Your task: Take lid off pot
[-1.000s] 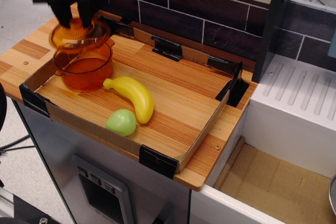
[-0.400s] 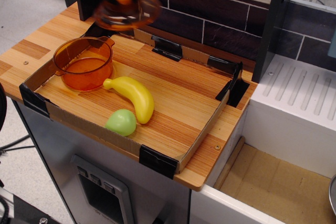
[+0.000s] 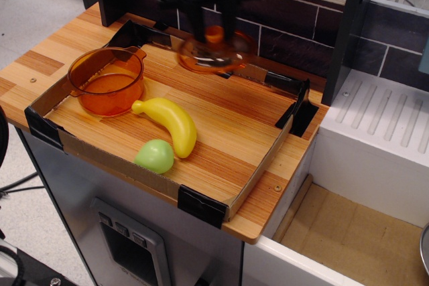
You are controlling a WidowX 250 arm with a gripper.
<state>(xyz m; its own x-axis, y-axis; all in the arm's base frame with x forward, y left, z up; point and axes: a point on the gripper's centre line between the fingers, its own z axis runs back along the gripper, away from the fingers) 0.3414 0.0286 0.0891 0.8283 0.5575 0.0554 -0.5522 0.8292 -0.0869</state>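
The tool (image 3: pixel 214 31) is hanging over the far side of the wooden tabletop (image 3: pixel 221 125), its dark fingers clamped on the small round knob of the lid (image 3: pixel 213 51). The translucent orange lid is hanging directly beneath the tool, blurred, and it is riding clear of the wood, just in front of the dark brick wall (image 3: pixel 281 11). The pot (image 3: pixel 107 82) is sitting uncovered well off to the left of the tool and nearer the camera, resting upright in the left corner of the low cardboard tray wall (image 3: pixel 261 172) that is framing the work area. A yellow toy banana (image 3: pixel 171 122) is lying below and slightly left of the tool, its near end just beside the pot. A pale green round fruit (image 3: pixel 155 156) is resting further toward the camera from the tool, just beside the banana's lower end. A white ribbed drainboard (image 3: pixel 382 118) is lying well to the right of the tool.
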